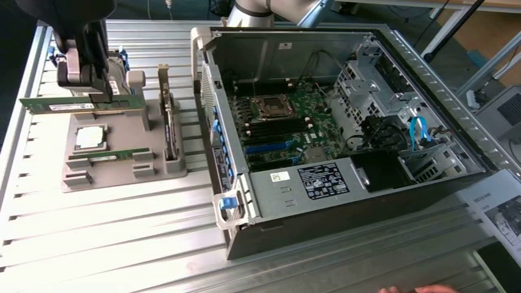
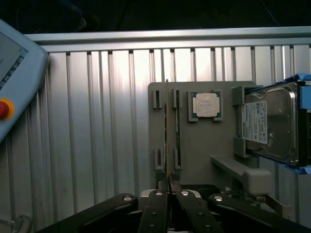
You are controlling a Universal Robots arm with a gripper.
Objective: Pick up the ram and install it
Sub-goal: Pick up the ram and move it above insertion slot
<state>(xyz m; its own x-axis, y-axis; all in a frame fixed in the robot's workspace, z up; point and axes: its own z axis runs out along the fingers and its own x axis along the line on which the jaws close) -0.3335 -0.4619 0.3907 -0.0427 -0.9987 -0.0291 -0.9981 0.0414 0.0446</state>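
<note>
One ribbed aluminium table [image 1: 122,244] of pale slats carries everything. A grey teach pendant [image 2: 17,73] with a red button lies on those slats, well apart from the grey plastic fixture block [image 1: 114,131]. Over the block's far side, the black gripper [image 1: 102,96] has its fingers clamped together on the ram [image 1: 49,105], a long, thin green stick held level and on edge. It hangs clear of the block. A silver hard drive [image 2: 269,121] in a blue holder sits against the block's far edge. In the block's recess lies a square silver processor [image 1: 88,137], and nearer the camera a second green stick [image 1: 102,157] rests in a slot. An upright expansion card [image 1: 168,122] stands along the block's edge on the exterior view's right. Just beyond it, the open grey computer case [image 1: 285,189] lies on its side, showing a green motherboard [image 1: 285,122]. Farther that way lies a printed sheet [image 1: 496,210], with a brown cardboard surface [image 1: 488,27] in the room behind. A person's fingertips [image 1: 415,289] show at the near edge.
</note>
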